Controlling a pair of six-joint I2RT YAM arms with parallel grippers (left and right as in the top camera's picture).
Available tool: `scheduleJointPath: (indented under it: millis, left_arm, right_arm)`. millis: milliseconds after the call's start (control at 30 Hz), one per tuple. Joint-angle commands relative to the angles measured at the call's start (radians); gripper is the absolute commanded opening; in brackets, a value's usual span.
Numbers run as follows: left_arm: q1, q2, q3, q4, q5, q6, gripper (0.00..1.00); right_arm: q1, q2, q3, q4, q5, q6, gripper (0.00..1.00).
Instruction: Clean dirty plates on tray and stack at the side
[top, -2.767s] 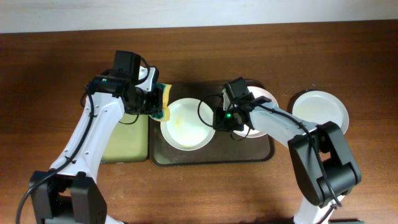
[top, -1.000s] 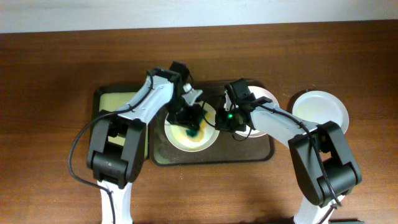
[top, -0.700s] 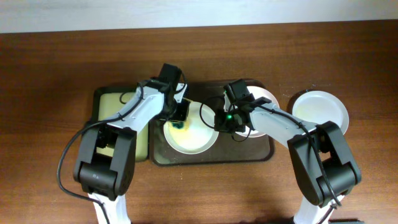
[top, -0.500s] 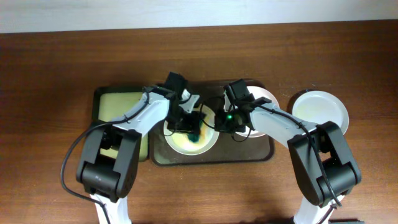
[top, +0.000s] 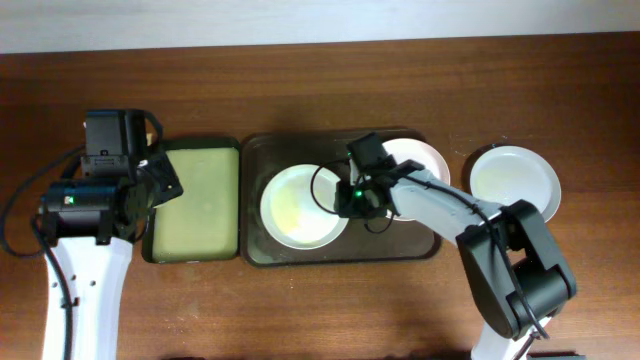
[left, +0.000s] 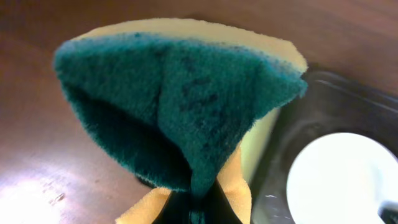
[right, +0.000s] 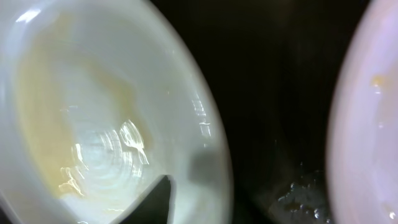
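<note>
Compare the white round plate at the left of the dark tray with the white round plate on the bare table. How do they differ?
The left white round plate carries a yellow smear; the far-right white round plate looks clean. The first lies inside the dark rectangular tray, the second outside it on the wooden table. The right claw is at the first plate's rim, none near the second. Both are shallow and similar in size.

Records left arm raised at far left, left gripper angled inward, jaws clamped tight on a folded sponge. Records right arm stretched leftward, right gripper low; shows one fingertip only, jaw spacing indeterminate.
</note>
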Motion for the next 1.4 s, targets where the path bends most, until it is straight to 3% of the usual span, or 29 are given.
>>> scheduleJointPath:
  millis: [0,67,167,267,333,367,467,667,800,900,1000,1133,1233,1367]
  left_arm:
    - [0.002,0.031,-0.094,0.019,-0.094,-0.062,0.00]
    - [0.002,0.040,-0.125,0.029,-0.092,-0.062,0.00]
    - [0.002,0.030,-0.125,0.029,-0.032,-0.062,0.00]
    - [0.002,0.021,-0.125,0.028,0.004,-0.061,0.00]
    - [0.009,0.021,-0.125,0.030,-0.013,-0.058,0.00]
    - [0.028,0.022,-0.126,0.038,-0.084,-0.095,0.00]
    - [0.072,0.023,-0.126,0.060,-0.074,-0.114,0.00]
    - [0.072,0.023,-0.126,0.068,-0.081,-0.114,0.00]
    - [0.073,0.023,-0.126,0.065,-0.153,-0.151,0.00]
    - [0.084,0.023,-0.126,0.066,-0.178,-0.182,0.00]
    - [0.132,0.023,-0.126,0.066,-0.185,-0.198,0.00]
    - [0.251,0.023,-0.126,0.067,-0.125,-0.299,0.00]
    - [0.286,0.023,-0.126,0.067,-0.043,-0.298,0.00]
    - [0.293,0.023,-0.126,0.066,-0.040,-0.294,0.00]
  right_arm:
    - [0.032,0.018,-0.035,-0.016,0.103,0.003,0.07]
    - [0.003,0.010,-0.027,-0.044,0.094,0.003,0.04]
    - [-0.060,-0.058,0.111,-0.257,0.097,-0.021,0.04]
    - [-0.047,-0.083,0.310,-0.437,0.203,-0.055,0.04]
    - [-0.014,-0.083,0.394,-0.465,0.299,-0.054,0.04]
    - [0.010,-0.083,0.429,-0.459,0.332,-0.054,0.04]
    - [0.130,-0.078,0.475,-0.355,0.474,-0.050,0.04]
    - [0.296,-0.014,0.475,-0.126,0.522,-0.050,0.04]
    - [0.392,0.048,0.475,-0.038,0.712,-0.061,0.04]
    - [0.472,0.070,0.475,0.090,0.837,-0.234,0.04]
    - [0.556,0.089,0.475,0.279,1.078,-0.573,0.04]
    - [0.575,0.092,0.475,0.425,1.106,-0.830,0.04]
    - [0.576,0.103,0.475,0.551,1.106,-0.983,0.04]
    - [0.576,0.124,0.475,0.649,1.106,-1.129,0.04]
